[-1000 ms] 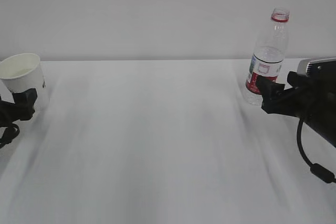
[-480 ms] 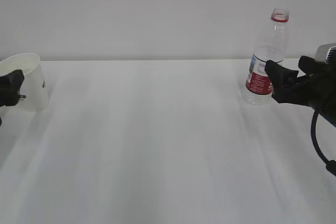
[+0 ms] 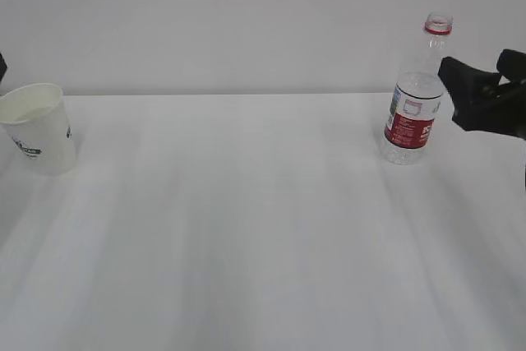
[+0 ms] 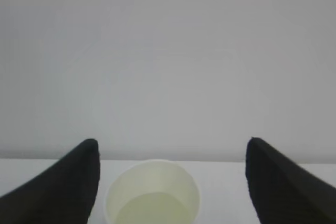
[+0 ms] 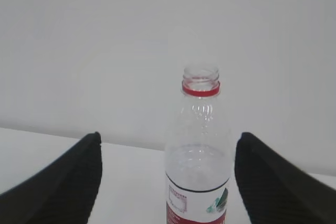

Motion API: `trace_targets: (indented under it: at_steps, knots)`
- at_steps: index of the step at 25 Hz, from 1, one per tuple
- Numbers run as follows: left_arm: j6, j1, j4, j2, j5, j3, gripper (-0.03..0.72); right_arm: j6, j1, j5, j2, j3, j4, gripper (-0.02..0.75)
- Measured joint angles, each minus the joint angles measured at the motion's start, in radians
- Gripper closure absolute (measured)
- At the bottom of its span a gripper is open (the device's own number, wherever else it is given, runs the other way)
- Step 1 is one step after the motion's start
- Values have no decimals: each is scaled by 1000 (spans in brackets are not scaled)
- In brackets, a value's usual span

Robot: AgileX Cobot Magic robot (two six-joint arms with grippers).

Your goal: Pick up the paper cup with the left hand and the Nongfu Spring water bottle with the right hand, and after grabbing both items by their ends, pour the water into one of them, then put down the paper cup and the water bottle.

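In your exterior view, the paper cup (image 3: pixel 37 127) stands upright at the far left of the frame, close to the left edge and just in front of the line where the table (image 3: pixel 246 228) meets the wall (image 3: pixel 230 14). Its logo print faces lower left. Only a dark sliver shows at the left border above the cup, too small for you to identify. The Nongfu Spring water bottle (image 3: pixel 417 92) stands upright in the right part of the frame, uncapped, red neck ring on top, red label band low on its body. The right hand (image 3: pixel 481 81) sits at the right edge, level with the bottle's upper half, just beside it and apart from it. Between cup and bottle you have a wide bare stretch of table, and the whole lower half of the frame is open surface.

In your left wrist view, the left hand (image 4: pixel 170 153) has its jaws spread wide at the lower corners, released. The cup (image 4: pixel 153 192) sits at bottom centre between them, touching neither; a pale liquid (image 4: pixel 152 209), presumably the water, shows inside.

In your right wrist view, the jaws stand wide apart at the lower corners, released, with the bottle (image 5: pixel 198 156) upright between them, closer to the right jaw, with clearance on both sides. It appears about half full.
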Motion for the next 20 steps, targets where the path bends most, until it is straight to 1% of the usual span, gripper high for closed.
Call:
trace_targets:
  at_steps: [5, 12, 20]
  knots:
    - [0, 0, 5, -125, 80, 1, 60, 0, 0, 100, -126, 2, 0, 144]
    - [0, 0, 23, -315, 273, 10, 69, 0, 0, 259, -303, 5, -2, 144]
    - [0, 0, 77, -539, 467, 12, 85, 0, 0, 468, -513, 6, -32, 144]
